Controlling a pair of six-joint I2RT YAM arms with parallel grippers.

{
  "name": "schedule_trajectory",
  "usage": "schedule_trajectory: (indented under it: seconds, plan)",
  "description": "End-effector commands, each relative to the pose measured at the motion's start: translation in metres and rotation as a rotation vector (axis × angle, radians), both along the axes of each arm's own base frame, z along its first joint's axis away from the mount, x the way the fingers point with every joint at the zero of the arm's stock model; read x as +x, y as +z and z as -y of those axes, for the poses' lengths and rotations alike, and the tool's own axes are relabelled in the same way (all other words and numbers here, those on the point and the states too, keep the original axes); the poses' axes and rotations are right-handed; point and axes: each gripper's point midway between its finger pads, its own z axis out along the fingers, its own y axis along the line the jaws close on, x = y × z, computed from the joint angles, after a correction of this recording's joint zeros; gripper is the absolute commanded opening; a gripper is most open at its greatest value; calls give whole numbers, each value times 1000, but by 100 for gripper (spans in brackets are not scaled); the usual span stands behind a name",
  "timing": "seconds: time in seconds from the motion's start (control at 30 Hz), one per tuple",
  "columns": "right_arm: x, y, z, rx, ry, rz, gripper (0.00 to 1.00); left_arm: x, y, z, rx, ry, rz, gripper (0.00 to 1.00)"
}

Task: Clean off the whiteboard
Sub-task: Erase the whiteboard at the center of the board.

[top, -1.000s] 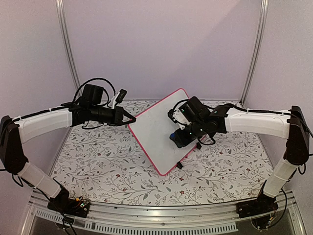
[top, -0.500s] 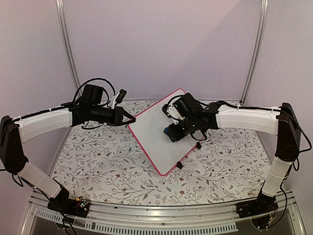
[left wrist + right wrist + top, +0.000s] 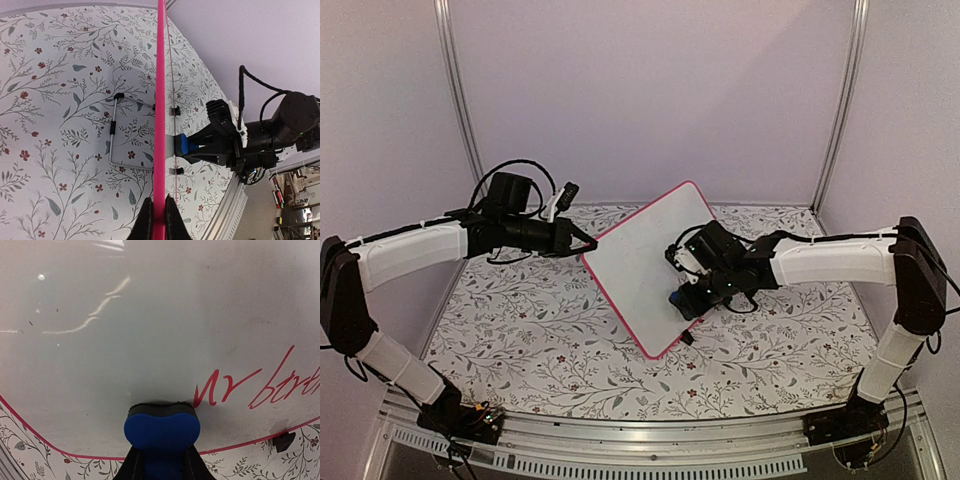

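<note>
The whiteboard (image 3: 640,262), white with a pink-red frame, stands tilted over the middle of the table. My left gripper (image 3: 586,243) is shut on its left frame edge; in the left wrist view the frame (image 3: 161,100) runs edge-on between the fingers (image 3: 146,222). My right gripper (image 3: 686,298) is shut on a blue eraser (image 3: 161,430) pressed against the board's face (image 3: 150,315) near its lower edge. Red handwriting (image 3: 250,387) lies just right of the eraser. The eraser (image 3: 186,145) also shows touching the board from the right.
A floral tablecloth (image 3: 530,340) covers the table. A bent wire stand (image 3: 114,132) juts out behind the board. A black clip foot (image 3: 688,338) sits at the board's bottom edge. Metal posts (image 3: 460,110) and walls close in the back and sides.
My right gripper swept the eraser up and left across the board, then back down and right toward the lower edge. The left arm and the board have held still.
</note>
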Motion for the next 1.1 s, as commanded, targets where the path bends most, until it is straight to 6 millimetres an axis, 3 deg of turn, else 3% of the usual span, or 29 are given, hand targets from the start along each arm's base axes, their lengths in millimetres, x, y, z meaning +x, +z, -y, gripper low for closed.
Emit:
schedule_trajectory:
  seconds: [0.0, 0.17, 0.47, 0.57, 0.87, 1.07]
  plan:
    - [-35, -38, 13, -74, 21, -128, 0, -11, 12, 9, -24, -68, 55, 0]
    - [-48, -50, 17, -91, 31, -170, 0, -11, 12, 9, -23, -68, 55, 0]
    - [-54, -54, 26, -117, 25, -188, 0, -11, 12, 9, -24, -69, 55, 0]
    - [-46, -40, 21, -98, 18, -152, 0, -11, 12, 9, -24, -69, 54, 0]
    - [11, 35, 7, -52, -36, 78, 0, -11, 12, 9, -23, -69, 54, 0]
    - [42, 49, 7, -45, -67, 141, 0, -11, 12, 10, -23, -71, 54, 0]
